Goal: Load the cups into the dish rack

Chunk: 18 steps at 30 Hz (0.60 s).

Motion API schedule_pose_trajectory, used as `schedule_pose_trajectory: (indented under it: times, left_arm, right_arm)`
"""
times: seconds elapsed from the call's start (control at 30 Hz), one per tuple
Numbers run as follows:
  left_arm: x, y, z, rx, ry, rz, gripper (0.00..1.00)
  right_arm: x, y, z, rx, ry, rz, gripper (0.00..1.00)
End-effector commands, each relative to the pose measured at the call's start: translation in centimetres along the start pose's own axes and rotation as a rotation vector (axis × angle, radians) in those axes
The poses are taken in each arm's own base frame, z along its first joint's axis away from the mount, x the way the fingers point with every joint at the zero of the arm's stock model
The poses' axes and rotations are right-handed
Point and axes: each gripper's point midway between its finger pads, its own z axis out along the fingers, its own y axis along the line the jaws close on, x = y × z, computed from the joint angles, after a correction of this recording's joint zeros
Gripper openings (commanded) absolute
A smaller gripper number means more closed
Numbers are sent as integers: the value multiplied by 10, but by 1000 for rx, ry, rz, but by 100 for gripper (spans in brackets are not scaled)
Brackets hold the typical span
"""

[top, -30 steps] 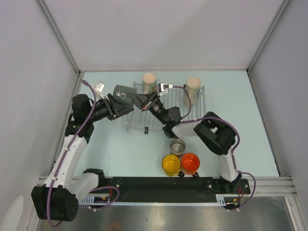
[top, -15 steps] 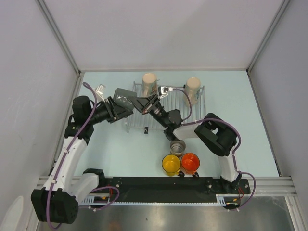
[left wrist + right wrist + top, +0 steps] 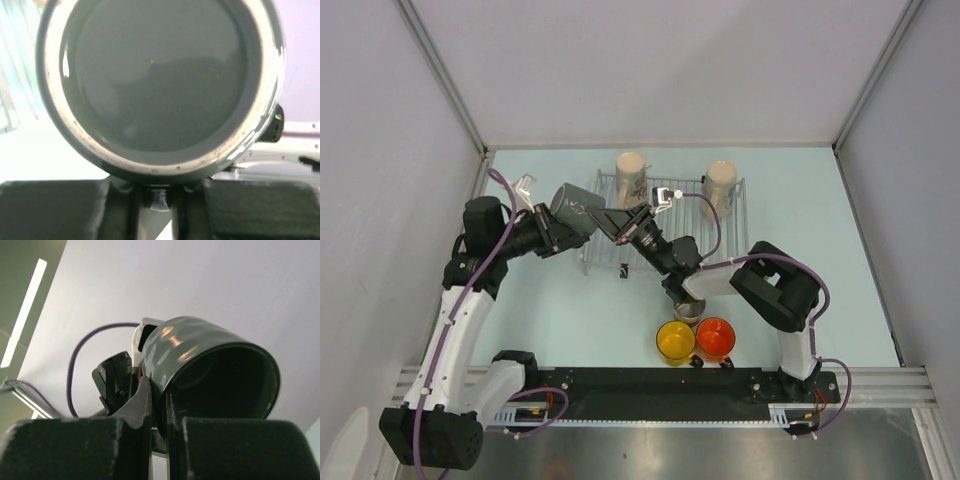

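1. The right pincer (image 3: 159, 412) has its jaws drawn together on the wall of the dark cup (image 3: 205, 360). One finger appears to sit inside the rim and one outside, so it is clamped on that cup.
2. The left pincer (image 3: 157, 195) sits just below a round end of the same cup, which fills its wrist view. Its jaws stand a narrow way apart with a small pale part between them. Whether they have a grip cannot be told.
3. The dark cup lies on its side in the air between the two pincers, at the left end of the dish rack (image 3: 732, 215). It seems to touch neither the rack nor the worktop (image 3: 570, 300).
4. Further out, the patterned cream cup (image 3: 631, 178) and the plain cream cup (image 3: 720, 185) stand along the rack's far edge.
5. The steel cup (image 3: 688, 306), yellow cup (image 3: 675, 342) and orange cup (image 3: 716, 339) wait on the worktop near the arm bases. The right arm partly covers the steel one.
6. The step in hand looks like a pass or regrip of the dark cup between the arms, before it goes onto the rack.
7. The next move calls for one pincer to hold firmly before the other lets go. The cup then needs turning and lowering onto a free stretch of wires, clear of the cream cups.
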Motion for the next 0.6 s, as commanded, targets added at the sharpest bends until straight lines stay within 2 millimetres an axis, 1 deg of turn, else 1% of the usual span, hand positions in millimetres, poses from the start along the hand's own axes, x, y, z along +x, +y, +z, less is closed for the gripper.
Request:
schedule_pose_trajectory:
  times: [0.0,0.03,0.07,0.1,0.17,0.2,0.23,0.3,0.33,0.37,0.4,0.43,0.47,0.5,0.57]
  left_arm:
    - [-79,-90,-26,246,-289,366,5]
    - [-83,-88,-28,242,-300,355,1]
    - [-85,-88,-30,248,-306,347,0]
    - [-92,-89,-35,262,-332,332,1]
    - [-94,-101,-41,309,-340,341,0]
    - [-106,-103,-50,296,-377,340,0]
    - [-110,-103,-51,295,-382,339,0]
    - [-116,-112,-56,314,-395,337,0]
    - [-117,-114,-57,320,-399,336,1]
    - [-120,-113,-55,319,-404,330,0]
    - [-124,-118,-57,329,-415,336,0]
    - [-126,-118,-57,329,-417,336,0]
    - [-129,-117,-55,327,-418,338,0]
    - [-134,-122,-58,322,-439,373,0]
    - [-141,-120,-59,292,-461,407,0]
  right_arm:
    - [109,-4,-51,-44,341,-29,0]
    - [107,-3,-52,-39,330,-33,0]
    - [104,-3,-50,-32,304,-47,0]
    - [106,-2,-51,-30,299,-49,0]
    - [110,3,-46,-49,297,-54,0]
    - [116,5,-46,-52,303,-43,0]
    - [118,4,-45,-50,300,-33,0]
    - [122,2,-44,-37,286,-10,0]
    - [128,1,-46,-26,285,2,0]
    - [127,-3,-47,-5,262,11,0]
    - [128,-5,-48,9,255,23,0]
    - [131,-5,-51,17,249,31,0]
    - [129,-7,-52,33,230,24,0]
    - [128,-9,-55,45,225,17,0]
    - [125,-11,-57,55,221,18,0]
